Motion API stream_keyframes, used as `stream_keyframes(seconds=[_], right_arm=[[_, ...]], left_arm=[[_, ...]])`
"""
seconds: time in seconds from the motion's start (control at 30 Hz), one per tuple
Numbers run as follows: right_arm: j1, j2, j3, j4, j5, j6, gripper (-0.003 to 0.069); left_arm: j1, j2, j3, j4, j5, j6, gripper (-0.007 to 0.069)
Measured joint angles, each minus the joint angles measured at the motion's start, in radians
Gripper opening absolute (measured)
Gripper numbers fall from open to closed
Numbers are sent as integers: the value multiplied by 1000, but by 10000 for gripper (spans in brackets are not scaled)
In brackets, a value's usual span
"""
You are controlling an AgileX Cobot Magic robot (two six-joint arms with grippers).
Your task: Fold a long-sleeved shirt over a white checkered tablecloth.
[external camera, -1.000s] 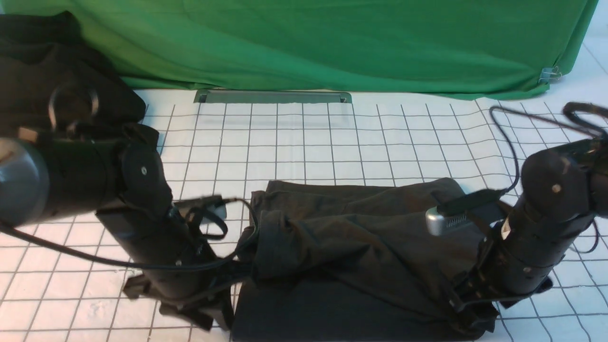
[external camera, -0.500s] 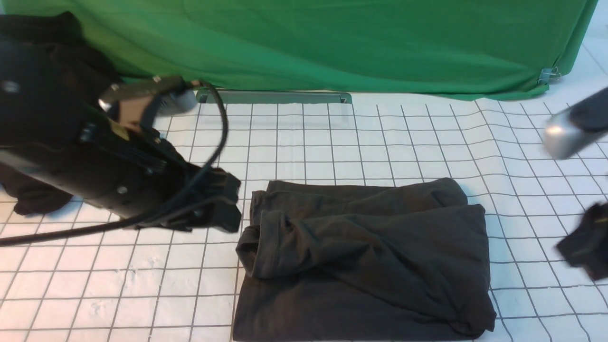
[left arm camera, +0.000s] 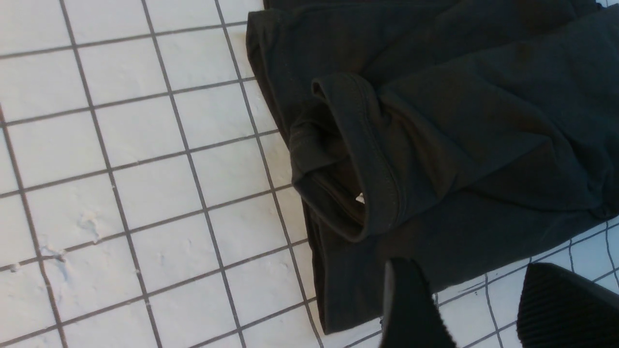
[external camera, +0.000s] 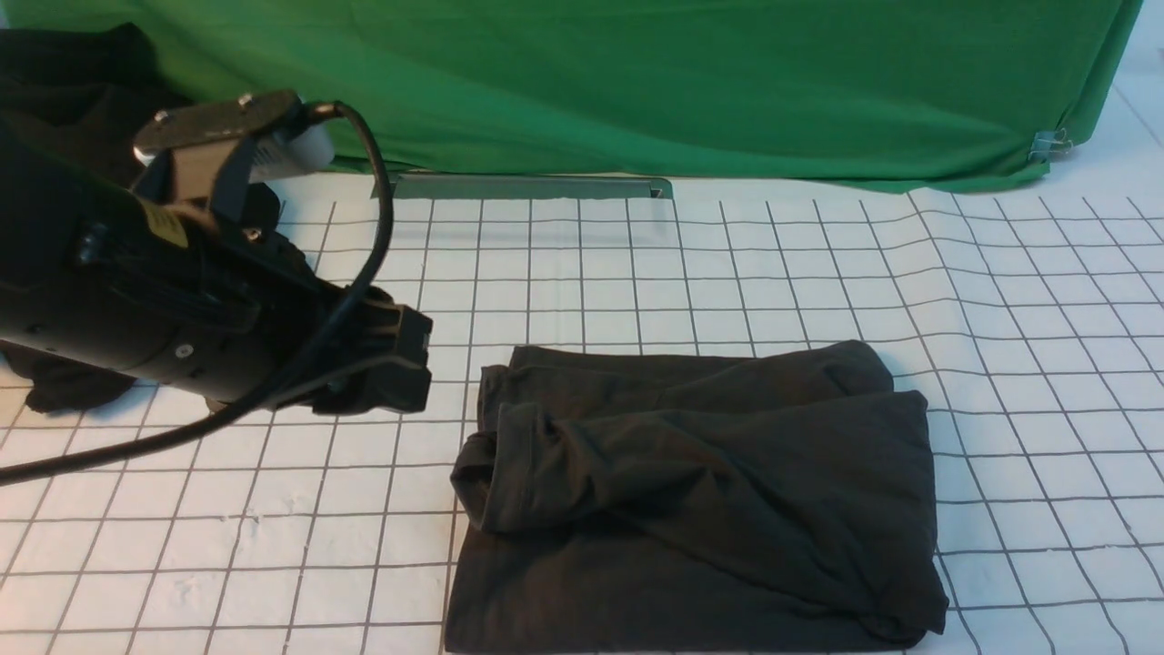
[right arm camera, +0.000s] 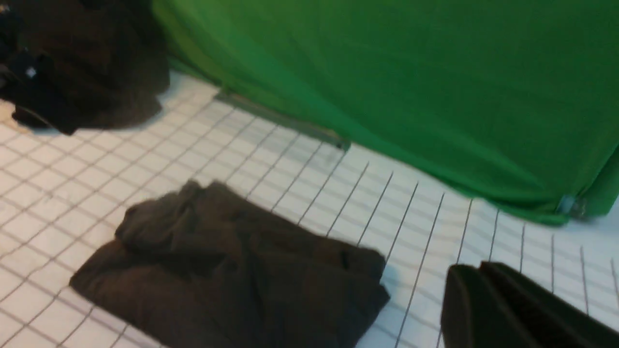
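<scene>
1. Both arms have pulled away from the long-sleeved shirt (external camera: 696,496) since a second ago: the right arm has left the front view altogether, and the left hand (external camera: 400,364) now hangs raised to the left of the bundle, touching nothing.
2. That shirt lies folded in a rough rectangle on the white checkered tablecloth (external camera: 637,273), at the near middle of the worktop.
3. Folding looks essentially done; I judge this the retreat after the last fold. Any next move calls only for smoothing the rumpled top layer.
4. From the left wrist, the left hand (left arm camera: 476,309) shows its fingers (left arm camera: 408,309) apart and empty, and a sleeve cuff with a speck of white inside, which the front view misses.
5. From the right wrist, the right hand (right arm camera: 488,309) appears narrow and empty, and the black heap (right arm camera: 92,63) at far left is plain.
</scene>
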Motion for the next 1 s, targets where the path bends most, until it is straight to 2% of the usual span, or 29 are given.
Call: stream_keyframes(seconds=[0.23, 0.3, 0.47, 1.0], right_arm=[[0, -122, 259, 3, -240, -14, 6], [0, -122, 363, 4, -362, -14, 6], [0, -122, 439, 4, -514, -16, 6], [0, -122, 441, 6, -549, -14, 35]], left_arm=[[0, 0, 0, 3, -2, 1, 165], [0, 0, 0, 5, -2, 1, 118], [0, 0, 0, 5, -1, 1, 82], [0, 0, 0, 8, -1, 17, 79]])
